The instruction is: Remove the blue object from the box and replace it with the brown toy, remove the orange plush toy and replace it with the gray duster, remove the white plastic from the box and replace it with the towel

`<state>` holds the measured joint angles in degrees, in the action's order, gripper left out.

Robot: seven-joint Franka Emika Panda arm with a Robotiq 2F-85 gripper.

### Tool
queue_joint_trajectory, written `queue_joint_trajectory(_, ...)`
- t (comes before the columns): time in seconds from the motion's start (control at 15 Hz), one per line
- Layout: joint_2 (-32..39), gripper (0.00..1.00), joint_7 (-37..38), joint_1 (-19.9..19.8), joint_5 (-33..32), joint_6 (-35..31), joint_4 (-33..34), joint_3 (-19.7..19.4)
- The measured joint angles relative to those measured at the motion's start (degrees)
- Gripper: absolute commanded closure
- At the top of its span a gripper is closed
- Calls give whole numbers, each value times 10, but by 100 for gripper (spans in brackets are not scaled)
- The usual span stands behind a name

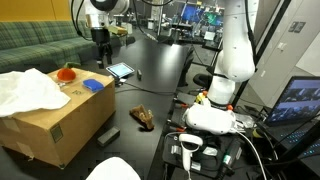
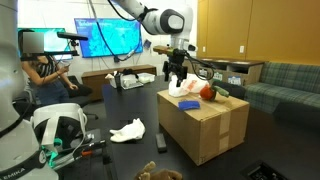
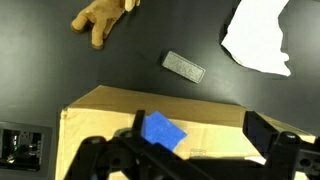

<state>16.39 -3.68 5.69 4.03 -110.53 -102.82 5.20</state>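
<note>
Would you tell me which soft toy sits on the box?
The orange plush toy, resting on the box; the brown toy lies on the dark table instead.

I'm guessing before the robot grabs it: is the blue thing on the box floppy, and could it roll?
The blue object lies flat on the box, so it probably won't roll. Its straight edges suggest it is fairly stiff and light, though that's uncertain. Being so thin, it may be tricky to pinch.

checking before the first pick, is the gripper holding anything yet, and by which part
Nothing is held. The gripper is open and empty, hovering above the box; the blue object lies on the box below it, not gripped.
</note>
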Motion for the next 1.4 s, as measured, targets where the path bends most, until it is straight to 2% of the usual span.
queue_joint_trajectory(0.4,98,0,99,9,19,-29,80,0)
queue_joint_trajectory(0.87,142,0,176,36,13,-101,93,-1)
queue_joint_trajectory(1.4,167,0,217,68,-75,-121,92,-35)
